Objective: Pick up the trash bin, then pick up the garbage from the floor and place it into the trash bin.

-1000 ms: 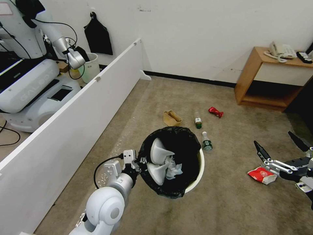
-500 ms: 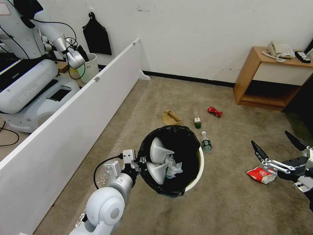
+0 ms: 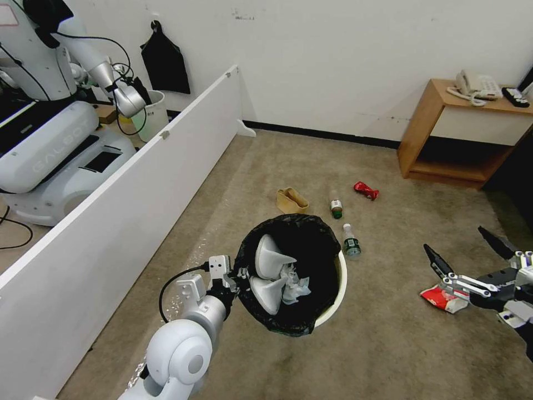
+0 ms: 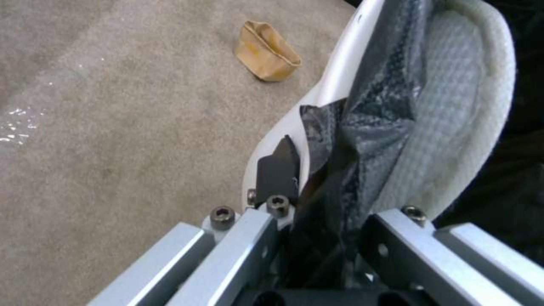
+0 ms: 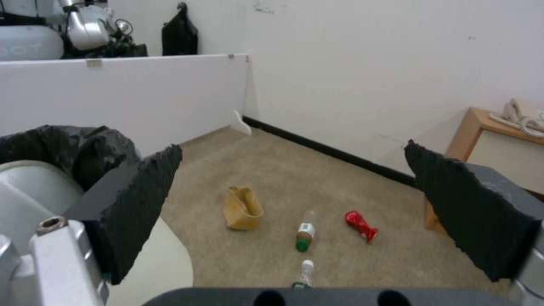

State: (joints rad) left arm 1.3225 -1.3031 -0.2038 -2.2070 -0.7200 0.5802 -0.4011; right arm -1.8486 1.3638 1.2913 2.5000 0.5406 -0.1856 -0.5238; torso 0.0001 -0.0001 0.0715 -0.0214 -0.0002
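Note:
The trash bin (image 3: 342,276), white with a black bag over its rim, hangs in front of me with two white slippers (image 3: 270,260) and crumpled tissue (image 3: 295,284) inside. My left gripper (image 3: 231,279) is shut on the bin's left rim; the left wrist view shows one finger (image 4: 277,169) outside the rim (image 4: 334,85) and a slipper (image 4: 453,119) inside. My right gripper (image 3: 453,239) is open, high at the right, well above the floor where a red-white snack packet (image 3: 440,296) lies. On the carpet lie two bottles (image 3: 336,208) (image 3: 351,243), a red wrapper (image 3: 366,190) and a tan paper bag (image 3: 291,200).
A long white partition (image 3: 127,205) runs along the left, with another robot (image 3: 50,139) and a pale bin (image 3: 152,114) behind it. A wooden side table (image 3: 444,139) with a phone stands at the back right against the wall. Open carpet lies around the garbage.
My right gripper has sunk a little and shifted left, still open. The left gripper and the bin have kept their place.

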